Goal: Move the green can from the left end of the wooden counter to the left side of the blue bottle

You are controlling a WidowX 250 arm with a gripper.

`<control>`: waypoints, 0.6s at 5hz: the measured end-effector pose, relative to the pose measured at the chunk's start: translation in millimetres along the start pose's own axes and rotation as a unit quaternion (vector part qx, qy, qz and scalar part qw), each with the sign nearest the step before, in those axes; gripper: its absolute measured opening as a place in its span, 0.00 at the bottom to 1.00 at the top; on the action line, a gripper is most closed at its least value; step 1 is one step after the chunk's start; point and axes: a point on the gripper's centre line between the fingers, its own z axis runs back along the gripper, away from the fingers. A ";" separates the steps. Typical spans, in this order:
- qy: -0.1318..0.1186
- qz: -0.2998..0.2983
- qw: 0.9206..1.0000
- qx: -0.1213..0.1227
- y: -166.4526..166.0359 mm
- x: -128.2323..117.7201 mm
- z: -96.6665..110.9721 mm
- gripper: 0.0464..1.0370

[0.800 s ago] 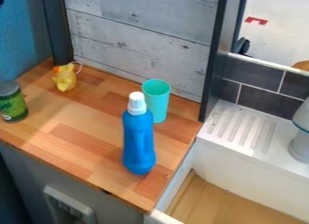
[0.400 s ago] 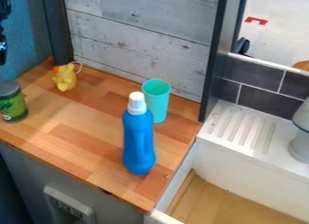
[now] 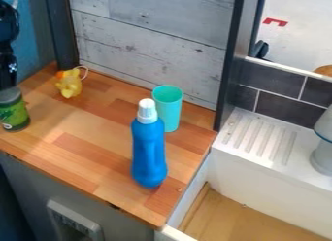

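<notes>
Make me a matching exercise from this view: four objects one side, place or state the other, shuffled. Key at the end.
Objects
1. Green jar
2. Yellow toy
3. Teal cup
4. Blue bottle

Place or state
A. Upright, topped with a white cap
B. Closest to the black gripper, at the left of the view
C. Upright with an open top
D. By the foot of the dark post at the back left of the wooden counter

Pairs: 1-B, 2-D, 3-C, 4-A
</notes>
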 end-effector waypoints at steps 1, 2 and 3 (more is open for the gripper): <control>0.023 0.014 1.000 0.005 7.6 1.4 -11.1 0.97; 0.024 0.024 0.999 0.005 13.9 7.2 -13.0 0.97; 0.024 0.032 0.999 0.007 20.2 11.0 -8.6 0.97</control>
